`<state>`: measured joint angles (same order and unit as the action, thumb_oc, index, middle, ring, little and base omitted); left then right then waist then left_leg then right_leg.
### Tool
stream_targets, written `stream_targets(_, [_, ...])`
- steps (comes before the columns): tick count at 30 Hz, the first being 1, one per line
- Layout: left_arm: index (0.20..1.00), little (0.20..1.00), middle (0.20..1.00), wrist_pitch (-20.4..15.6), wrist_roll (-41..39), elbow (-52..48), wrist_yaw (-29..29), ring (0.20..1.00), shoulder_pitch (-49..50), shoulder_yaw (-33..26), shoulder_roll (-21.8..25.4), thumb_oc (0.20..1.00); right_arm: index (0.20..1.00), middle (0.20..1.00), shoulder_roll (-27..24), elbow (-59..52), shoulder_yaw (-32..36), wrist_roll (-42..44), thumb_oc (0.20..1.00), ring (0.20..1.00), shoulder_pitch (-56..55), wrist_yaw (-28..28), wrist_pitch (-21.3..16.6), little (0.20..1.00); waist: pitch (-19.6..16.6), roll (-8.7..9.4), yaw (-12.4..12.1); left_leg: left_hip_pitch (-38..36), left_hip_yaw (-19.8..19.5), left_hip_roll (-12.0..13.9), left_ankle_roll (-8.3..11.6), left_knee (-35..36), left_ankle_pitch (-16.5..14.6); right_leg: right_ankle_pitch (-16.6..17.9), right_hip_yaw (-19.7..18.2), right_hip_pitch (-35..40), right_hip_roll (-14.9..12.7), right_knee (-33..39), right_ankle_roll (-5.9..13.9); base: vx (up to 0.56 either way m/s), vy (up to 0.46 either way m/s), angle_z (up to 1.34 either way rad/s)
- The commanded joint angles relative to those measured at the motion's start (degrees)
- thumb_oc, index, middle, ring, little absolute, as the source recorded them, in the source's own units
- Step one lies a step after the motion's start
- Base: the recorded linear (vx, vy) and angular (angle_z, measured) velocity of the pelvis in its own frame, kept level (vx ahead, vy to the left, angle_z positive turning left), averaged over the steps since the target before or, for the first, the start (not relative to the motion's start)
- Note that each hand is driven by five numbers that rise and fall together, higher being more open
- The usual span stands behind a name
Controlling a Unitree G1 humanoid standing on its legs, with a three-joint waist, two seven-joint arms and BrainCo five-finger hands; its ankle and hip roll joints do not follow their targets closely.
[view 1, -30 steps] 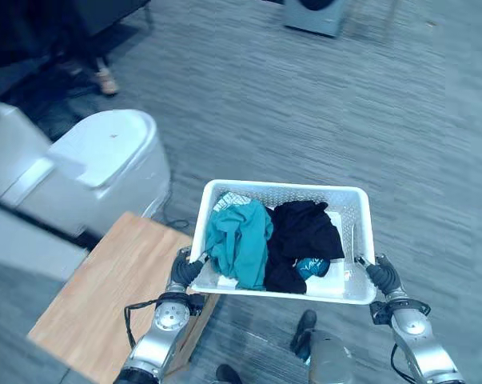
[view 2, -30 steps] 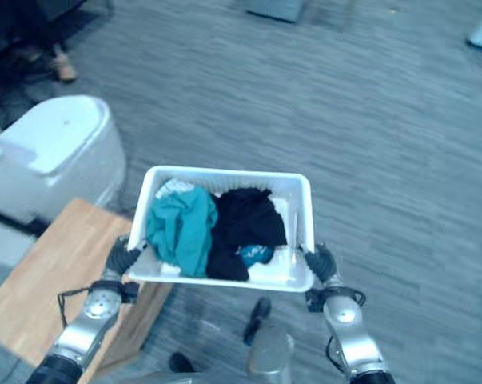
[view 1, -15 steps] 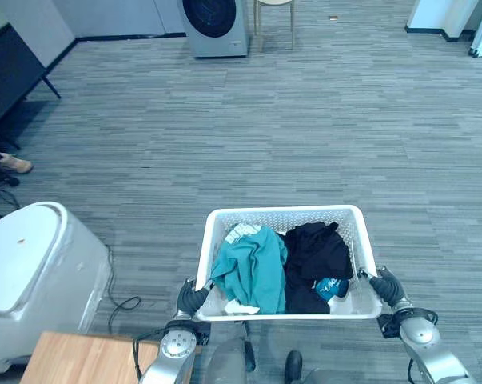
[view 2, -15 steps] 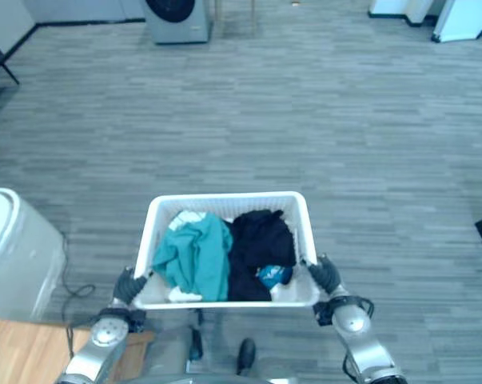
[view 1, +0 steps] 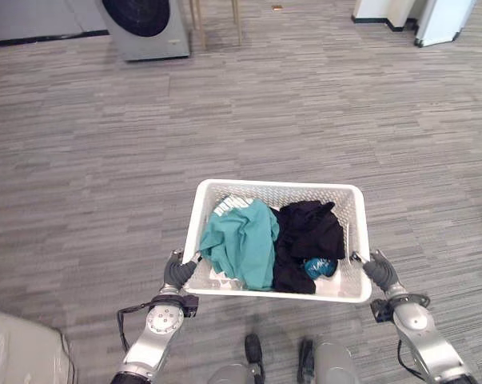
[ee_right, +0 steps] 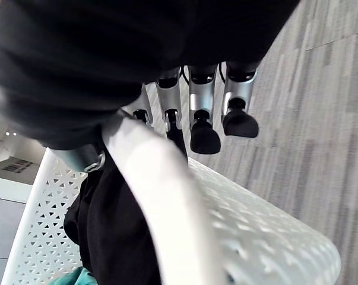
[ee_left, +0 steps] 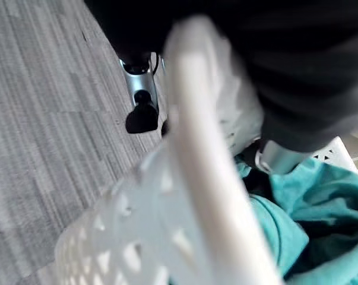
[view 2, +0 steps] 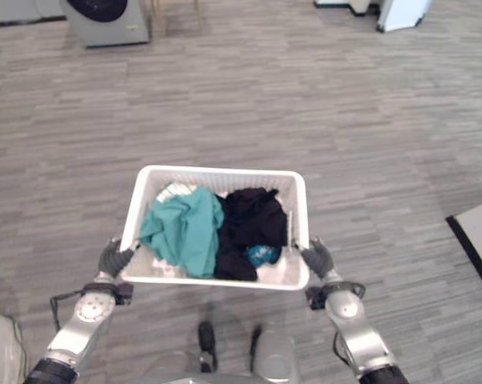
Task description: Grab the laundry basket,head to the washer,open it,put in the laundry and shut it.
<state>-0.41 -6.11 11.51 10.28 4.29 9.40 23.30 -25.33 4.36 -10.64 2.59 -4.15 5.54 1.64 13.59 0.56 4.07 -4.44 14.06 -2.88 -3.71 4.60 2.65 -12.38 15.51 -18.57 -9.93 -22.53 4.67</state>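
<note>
I hold a white perforated laundry basket (view 1: 276,186) in front of me above the grey floor. A teal garment (view 1: 242,244) lies in its left half, and beside it a black garment (view 1: 308,232) over a small blue item (view 1: 319,267). My left hand (view 1: 179,272) grips the basket's left rim (ee_left: 208,178) and my right hand (view 1: 380,272) grips the right rim (ee_right: 161,196). In the right wrist view the fingers (ee_right: 202,119) reach under the rim. The grey washer (view 1: 143,28) with its dark round door stands far ahead at the upper left.
Thin chair legs (view 1: 217,16) stand just right of the washer. White furniture (view 1: 432,12) sits at the far right. A pale rounded appliance (view 1: 17,356) shows at the lower left corner. A light panel with a black edge (view 2: 476,240) lies at the right.
The whole view has swung round: the wooden table is gone, the pale appliance has slid to the lower left, and the washer sits at the upper left. Both hands still hold the basket.
</note>
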Motion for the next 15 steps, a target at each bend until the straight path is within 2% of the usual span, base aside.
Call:
stream_targets(1, [0.2, 0.2, 0.2, -5.1, -1.7, -5.3, -1.9, 0.2, 2.2, 0.0, -1.2, 0.2, 0.2, 0.2, 1.8, -5.2, 1.9, 5.8, 0.2, 0.2, 3.7, -4.0, -7.5, 0.2, -1.9, 0.0, 0.5, -2.2, 1.5, 4.0, 4.8, -6.2, -10.8, 12.1, 0.6, 5.9, 0.9, 18.3, 5.36, 0.73, -0.176, 0.41])
stream_targets(2, [0.2, 0.2, 0.2, -5.4, -1.4, -4.9, -1.9, 0.2, 2.1, -0.3, -1.3, 0.2, 0.2, 0.2, 1.9, -5.1, 2.2, 5.4, 0.2, 0.2, 3.4, -3.9, -7.7, 0.2, -1.9, -0.33, 0.8, -4.0, 0.7, 4.1, 5.25, -5.8, -12.3, 12.5, 0.1, 4.6, 1.2, 20.3, 6.45, 0.54, -0.17, 0.32])
stream_targets(3, [0.2, 0.2, 0.2, -5.5, -1.2, -4.8, -2.0, 0.2, 2.0, -0.4, -1.4, 0.2, 0.2, 0.2, 1.9, -4.9, 2.5, 5.2, 0.2, 0.2, 3.0, -3.8, -7.6, 0.2, -1.9, -0.32, 1.1, -5.0, 0.3, 4.2, 5.54, -5.7, -13.0, 13.0, 0.1, 3.7, 0.9, 21.0, 6.69, 0.51, -0.215, 0.13])
stream_targets(4, [0.2, 0.2, 0.2, -5.6, -1.0, -4.5, -1.6, 0.2, 2.0, -0.3, -1.6, 0.2, 0.2, 0.2, 2.0, -4.9, 2.6, 4.9, 0.2, 0.2, 2.6, -3.8, -7.5, 0.2, -1.7, -0.14, 1.6, -6.1, 0.2, 4.1, 5.68, -5.9, -13.3, 14.0, -0.1, 2.7, 0.3, 20.2, 6.45, 0.46, -0.249, 0.19])
stream_targets(6, [0.2, 0.2, 0.2, -6.2, -0.7, -4.5, -2.3, 0.2, 2.1, 0.6, -2.0, 0.2, 0.2, 0.2, 2.0, -5.3, 3.3, 5.0, 0.2, 0.2, 0.8, -4.5, -7.6, 0.2, -2.6, -0.17, 2.4, -7.5, -1.6, 4.6, 6.4, -8.7, -14.3, 14.8, -3.0, 3.9, 0.6, 17.9, 5.49, 0.52, -0.265, 0.54])
stream_targets(8, [0.2, 0.2, 0.2, -6.4, -1.4, -4.4, -2.2, 0.2, 2.3, 1.2, -2.8, 0.2, 0.2, 0.2, 1.4, -4.9, 3.8, 5.2, 0.2, 0.2, 0.2, -4.4, -7.9, 0.2, -3.1, -0.72, 2.5, -5.2, -3.0, 6.5, 8.46, -17.3, -9.2, 15.0, -3.1, 5.5, 1.4, 16.9, 3.49, 0.45, -0.321, 0.87])
stream_targets(9, [0.2, 0.2, 0.2, -6.0, -1.9, -4.2, -2.7, 0.2, 2.1, 1.5, -3.0, 0.2, 0.2, 0.2, 0.7, -4.9, 4.0, 5.2, 0.2, 0.2, 0.4, -4.3, -7.8, 0.2, -2.7, -0.77, 2.2, -2.1, -3.8, 7.8, 9.4, -25.1, -5.5, 14.4, -2.5, 6.9, 1.9, 17.2, 2.47, 0.37, -0.374, 0.61])
stream_targets(10, [0.2, 0.2, 0.2, -5.9, -2.4, -3.8, -2.7, 0.2, 2.1, 1.8, -3.4, 0.2, 0.2, 0.2, 0.0, -5.0, 4.2, 5.6, 0.2, 0.2, 0.4, -4.0, -7.9, 0.2, -2.3, -0.5, 1.9, 0.7, -4.2, 8.6, 9.78, -31.1, -3.0, 13.3, -2.1, 8.7, 2.4, 17.5, 1.15, 0.34, -0.34, 0.32])
stream_targets(11, [0.2, 0.2, 0.2, -5.7, -2.6, -3.4, -2.7, 0.2, 2.2, 2.0, -3.6, 0.2, 0.2, 0.2, -0.4, -4.9, 4.7, 5.9, 0.2, 0.2, 0.2, -3.9, -7.5, 0.2, -2.1, -0.29, 1.5, 2.1, -3.4, 9.6, 9.7, -33.8, -2.5, 12.1, -1.8, 10.3, 2.8, 17.7, 0.32, 0.5, -0.359, -0.02])
stream_targets(12, [0.2, 0.2, 0.2, -5.5, -3.5, -2.9, -3.2, 0.2, 2.3, 2.2, -4.0, 0.2, 0.2, 0.2, -1.1, -4.8, 4.9, 5.5, 0.2, 0.2, -0.1, -3.8, -6.9, 0.2, -1.9, 0.4, 0.4, 5.6, -1.4, 9.3, 8.8, -34.5, -4.4, 10.2, -1.1, 13.1, 3.1, 18.6, -0.35, 0.65, -0.303, -0.39])
stream_targets(13, [0.2, 0.2, 0.2, -5.2, -3.3, -2.7, -3.4, 0.2, 2.7, 2.3, -4.1, 0.2, 0.2, 0.2, -1.2, -4.9, 5.5, 5.5, 0.2, 0.2, -0.5, -4.0, -6.6, 0.2, -2.2, 0.87, -0.4, 9.1, 0.3, 8.2, 7.75, -31.3, -6.6, 9.1, -1.1, 15.7, 3.3, 19.8, -0.06, 0.54, -0.217, -0.35])
stream_targets(14, [0.2, 0.2, 0.2, -5.2, -3.3, -2.7, -3.4, 0.2, 2.8, 2.3, -4.1, 0.2, 0.2, 0.2, -1.2, -5.0, 5.5, 5.5, 0.2, 0.2, -0.6, -4.0, -6.6, 0.2, -2.2, 0.88, -0.4, 9.0, 0.3, 8.2, 7.73, -31.3, -6.6, 9.0, -1.2, 15.8, 3.3, 19.8, -0.03, 0.39, -0.086, -0.14])
stream_targets(15, [0.2, 0.2, 0.2, -5.1, -2.9, -2.6, -3.6, 0.2, 3.0, 2.3, -4.2, 0.2, 0.2, 0.2, -1.3, -4.8, 5.7, 5.6, 0.2, 0.2, -0.8, -4.0, -6.6, 0.2, -2.3, 0.92, -0.8, 9.7, 0.8, 7.5, 7.21, -28.3, -7.7, 8.5, -1.1, 16.5, 3.4, 20.2, 0.26, 0.26, -0.017, 0.07])
